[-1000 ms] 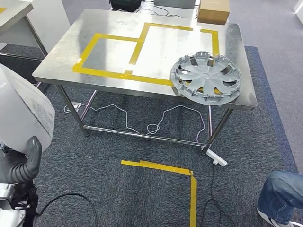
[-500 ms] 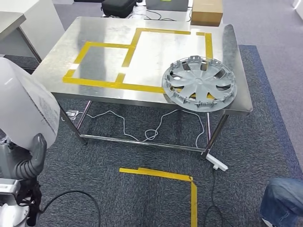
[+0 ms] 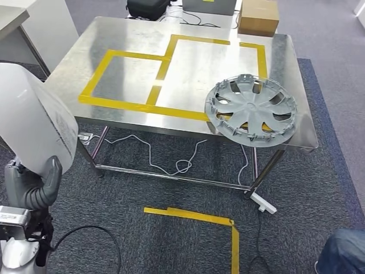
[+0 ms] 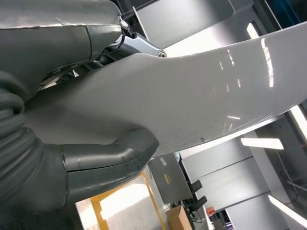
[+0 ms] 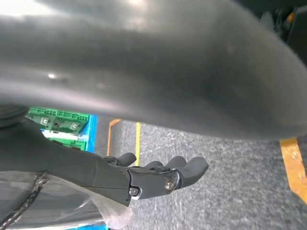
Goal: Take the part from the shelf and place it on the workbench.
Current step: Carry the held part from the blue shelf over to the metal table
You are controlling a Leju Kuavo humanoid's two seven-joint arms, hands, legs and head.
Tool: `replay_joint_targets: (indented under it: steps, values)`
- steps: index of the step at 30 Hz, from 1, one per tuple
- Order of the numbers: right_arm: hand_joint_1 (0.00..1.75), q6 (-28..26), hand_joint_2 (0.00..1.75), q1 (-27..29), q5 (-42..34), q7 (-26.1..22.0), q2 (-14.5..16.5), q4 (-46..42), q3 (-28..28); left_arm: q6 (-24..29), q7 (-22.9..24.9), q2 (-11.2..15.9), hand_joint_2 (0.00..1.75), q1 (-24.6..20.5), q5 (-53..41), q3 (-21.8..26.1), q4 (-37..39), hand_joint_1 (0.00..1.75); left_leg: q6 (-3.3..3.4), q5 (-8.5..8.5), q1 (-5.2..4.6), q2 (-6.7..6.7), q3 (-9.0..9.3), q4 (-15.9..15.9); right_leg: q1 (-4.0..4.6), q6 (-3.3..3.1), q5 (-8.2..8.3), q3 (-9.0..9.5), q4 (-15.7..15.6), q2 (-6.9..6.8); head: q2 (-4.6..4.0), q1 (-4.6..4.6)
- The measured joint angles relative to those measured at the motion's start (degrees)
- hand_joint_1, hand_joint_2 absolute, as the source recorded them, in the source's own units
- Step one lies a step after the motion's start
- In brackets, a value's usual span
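While left hand (image 3: 36, 185) grips white panel (image 3: 32, 123), right hand (image 5: 159, 177) empty, fingers extended; lower panel flat inside workbench (image 3: 129, 40) left taped square.

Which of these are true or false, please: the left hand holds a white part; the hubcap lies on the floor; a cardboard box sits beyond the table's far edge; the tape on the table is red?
1. The left hand holds a white part. True.
2. The hubcap lies on the floor. False: it lies on the steel table.
3. A cardboard box sits beyond the table's far edge. True.
4. The table tape is red. False: it is yellow.
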Motion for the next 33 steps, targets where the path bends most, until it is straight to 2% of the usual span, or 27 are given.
replay_joint_targets:
  steps: [1, 2, 3, 4, 7, 9, 10, 12, 13, 14, 15, 17, 18, 19, 21, 24, 25, 26, 27, 28, 29, 30, 31, 32, 33]
  values:
    - [0.00, -0.04, 0.00, 0.06, 0.03, 0.04, -0.10, 0.00, 0.00, 0.00, 0.03, 0.01, 1.75, -0.07, 0.00, -0.11, 0.12, 1.75, -0.11, -0.50, -0.01, -0.04, 0.72, 0.00, 0.01, -0.19, 3.12, 1.09, -3.80, -0.01, 0.00, 0.01]
    - [0.00, -0.05, 0.00, 0.07, 0.04, 0.04, -0.20, 0.00, 0.00, 0.00, 0.07, 0.03, 1.75, -0.15, 0.00, -0.21, 0.22, 1.75, -0.29, -1.00, -0.04, -0.06, 1.35, -0.03, 0.07, -0.37, 5.55, 2.52, -7.64, -0.01, 0.00, 0.00]
    - [0.00, -0.06, 0.00, 0.05, 0.03, -0.04, -0.27, 0.00, 0.01, 0.00, 0.10, 0.05, 1.75, -0.28, 0.00, -0.29, 0.31, 1.75, -0.55, -1.45, -0.12, -0.08, 1.81, 0.00, 0.15, -0.54, 7.13, 3.89, -10.85, 0.00, 0.00, -0.01]
    - [0.00, -0.08, 0.00, 0.02, 0.03, -0.22, -0.33, 0.00, 0.01, 0.00, 0.13, 0.08, 1.75, -0.40, 0.00, -0.36, 0.39, 1.75, -0.82, -1.75, -0.20, -0.08, 2.08, -0.03, 0.24, -0.66, 7.73, 4.76, -12.68, 0.01, 0.00, -0.03]
    - [0.00, -0.11, 0.00, -0.03, 0.03, -0.66, -0.34, 0.00, 0.02, 0.00, 0.17, 0.14, 1.75, -0.64, 0.00, -0.60, 0.55, 1.75, -1.64, -2.17, -0.24, -0.08, 2.45, -0.40, 0.29, -1.21, 7.39, 5.50, -13.67, 0.06, 0.01, -0.04]
    - [0.00, -0.13, 0.00, -0.01, 0.03, -0.56, -0.36, 0.00, 0.02, 0.00, 0.17, 0.25, 1.75, -0.82, 0.01, -0.72, 0.58, 1.75, -2.28, -3.38, -0.20, 0.01, 1.77, 1.49, 0.01, -1.90, 7.20, 6.10, -14.15, 0.02, 0.01, -0.12]
    - [0.00, -0.15, 0.00, -0.01, 0.03, -0.52, -0.37, 0.00, 0.02, 0.00, 0.17, 0.35, 1.75, -0.90, 0.01, -0.73, 0.62, 1.75, -2.56, -4.62, -0.15, 0.06, 0.48, 4.24, -0.12, -2.21, 7.05, 6.49, -14.33, -0.02, 0.01, -0.19]
    - [0.00, -0.20, 0.00, 0.00, 0.04, -0.63, -0.38, 0.00, 0.02, 0.00, 0.18, 0.52, 1.75, -0.98, 0.01, -0.75, 0.79, 1.75, -2.91, -7.23, -0.07, 0.11, -3.61, 11.80, -0.11, -2.61, 6.50, 7.10, -14.37, -0.03, 0.00, -0.25]
    - [0.00, -0.24, 0.00, 0.03, 0.14, -0.69, -0.38, 0.00, 0.02, 0.00, 0.20, 0.62, 1.75, -0.96, 0.02, -0.76, 0.91, 1.75, -2.98, -7.67, -0.04, 0.12, -5.51, 14.72, -0.09, -2.67, 6.20, 7.46, -14.37, 0.00, 0.00, -0.25]
    - [0.00, -0.34, 0.00, 0.07, 0.32, -0.73, -0.38, 0.00, 0.03, -0.02, 0.25, 0.68, 1.75, -0.98, 0.04, -0.76, 1.06, 1.75, -2.96, -6.94, -0.04, 0.12, -6.63, 15.79, -0.08, -2.66, 5.85, 7.90, -14.37, 0.06, 0.00, -0.25]
    - [0.00, -0.50, 0.00, 0.11, 0.59, -0.72, -0.38, 0.00, 0.07, -0.05, 0.32, 0.77, 1.75, -1.07, 0.09, -0.78, 1.22, 1.75, -2.86, -5.18, -0.05, 0.12, -6.91, 14.95, -0.07, -2.62, 5.47, 8.46, -14.37, 0.14, 0.00, -0.25]
    - [0.00, -0.95, 0.00, 0.14, 1.22, -0.59, -0.45, 0.00, 0.31, -0.17, 0.49, 0.96, 1.75, -1.52, 0.27, -0.82, 1.54, 1.75, -2.35, -0.01, -0.15, 0.11, -4.85, 8.21, -0.07, -2.40, 4.66, 9.42, -14.41, 0.26, 0.00, -0.22]
    - [0.00, -1.12, 0.00, 0.08, 1.45, -0.54, -0.55, 0.00, 0.47, -0.29, 0.57, 1.05, 1.75, -1.89, 0.38, -0.87, 1.77, 1.75, -2.04, 1.62, -0.31, 0.12, -3.68, 5.00, -0.01, -2.15, 4.27, 9.74, -14.41, 0.29, 0.00, -0.19]
    - [0.00, -1.28, 0.00, 0.03, 1.63, -0.52, -0.80, -0.01, 0.67, -0.43, 0.67, 1.13, 1.75, -2.35, 0.48, -0.95, 2.00, 1.75, -1.75, 2.24, -0.46, 0.14, -2.76, 2.59, 0.02, -1.85, 3.98, 9.80, -14.41, 0.28, 0.00, -0.18]
    - [0.00, -1.44, 0.00, -0.14, 1.93, -0.63, -1.41, -0.02, 1.04, -0.74, 0.81, 1.21, 1.75, -3.11, 0.64, -1.20, 2.50, 1.75, -1.36, 1.68, -0.75, 0.11, -2.19, 0.92, 0.05, -1.20, 3.69, 9.79, -14.61, 0.18, 0.00, -0.13]
    - [0.00, -1.61, 0.00, -0.35, 2.51, -0.49, -2.68, -0.10, 1.53, -1.10, 0.90, 1.33, 1.75, -3.94, 0.75, -1.81, 3.04, 1.75, -0.67, 1.38, -0.40, 0.01, -1.32, -0.17, 0.04, -0.28, 2.81, 9.73, -14.02, 0.04, 0.00, -0.03]
    - [0.00, -1.61, 0.00, -0.43, 2.82, -0.39, -3.04, -0.13, 1.69, -1.26, 0.93, 1.38, 1.75, -4.35, 0.84, -2.06, 3.26, 1.75, -0.40, 1.32, -0.22, 0.04, -0.92, -0.47, 0.04, -0.02, 1.83, 8.83, -12.08, 0.03, 0.00, 0.07]
    - [0.00, -1.55, 0.00, -0.46, 3.20, -0.29, -3.37, -0.15, 1.91, -1.46, 0.98, 1.40, 1.75, -4.79, 0.97, -2.32, 3.58, 1.75, -0.16, 1.20, -0.13, 0.08, -0.65, -0.59, -0.04, 0.16, 0.52, 6.89, -8.88, 0.04, 0.00, 0.12]
    - [0.00, -1.40, 0.00, -0.48, 3.69, -0.33, -3.52, -0.15, 2.21, -1.77, 1.08, 1.41, 1.75, -5.28, 1.10, -2.60, 4.01, 1.75, 0.02, 0.99, -0.10, 0.11, -0.48, -0.61, -0.10, 0.31, -0.87, 4.33, -4.78, 0.03, 0.00, 0.16]
    - [0.00, -1.24, 0.00, -0.46, 4.17, -0.37, -3.67, -0.15, 2.52, -2.11, 1.22, 1.41, 1.75, -5.74, 1.20, -2.91, 4.55, 1.75, 0.11, 0.76, -0.11, 0.10, -0.30, -0.60, -0.16, 0.43, -1.57, 1.71, -1.20, 0.03, 0.00, 0.17]
    - [0.00, -1.08, 0.00, -0.40, 4.66, -0.39, -3.78, -0.15, 2.86, -2.40, 1.39, 1.40, 1.75, -6.20, 1.25, -3.28, 5.21, 1.75, 0.13, 0.47, -0.11, 0.06, -0.02, -0.60, -0.22, 0.53, -1.22, -0.33, 0.93, 0.03, 0.00, 0.16]
    - [0.00, -0.95, 0.00, -0.34, 5.10, -0.40, -3.84, -0.15, 3.18, -2.61, 1.56, 1.40, 1.75, -6.69, 1.26, -3.65, 5.87, 1.75, 0.09, 0.12, -0.10, 0.00, 0.38, -0.59, -0.26, 0.58, 0.36, -1.31, 0.87, 0.02, 0.00, 0.19]
    - [0.00, -0.83, 0.00, -0.29, 5.46, -0.37, -3.90, -0.15, 3.49, -2.74, 1.68, 1.39, 1.75, -7.19, 1.27, -4.01, 6.50, 1.75, -0.01, -0.29, -0.08, -0.06, 0.93, -0.59, -0.31, 0.59, 3.09, -1.05, -1.62, 0.00, 0.00, 0.20]
    - [0.00, -0.73, 0.00, -0.24, 5.80, -0.33, -3.96, -0.15, 3.80, -2.82, 1.77, 1.38, 1.75, -7.73, 1.27, -4.35, 7.11, 1.75, -0.20, -0.76, -0.06, -0.10, 1.55, -0.59, -0.37, 0.57, 6.02, -0.01, -5.46, -0.07, 0.00, 0.19]
    - [0.00, -0.66, 0.00, -0.23, 6.04, -0.32, -4.00, -0.15, 4.07, -2.86, 1.81, 1.39, 1.75, -8.31, 1.27, -4.64, 7.63, 1.75, -0.48, -1.23, -0.16, -0.11, 1.99, -0.59, -0.31, 0.52, 8.02, 1.39, -8.92, -0.14, 0.00, 0.21]
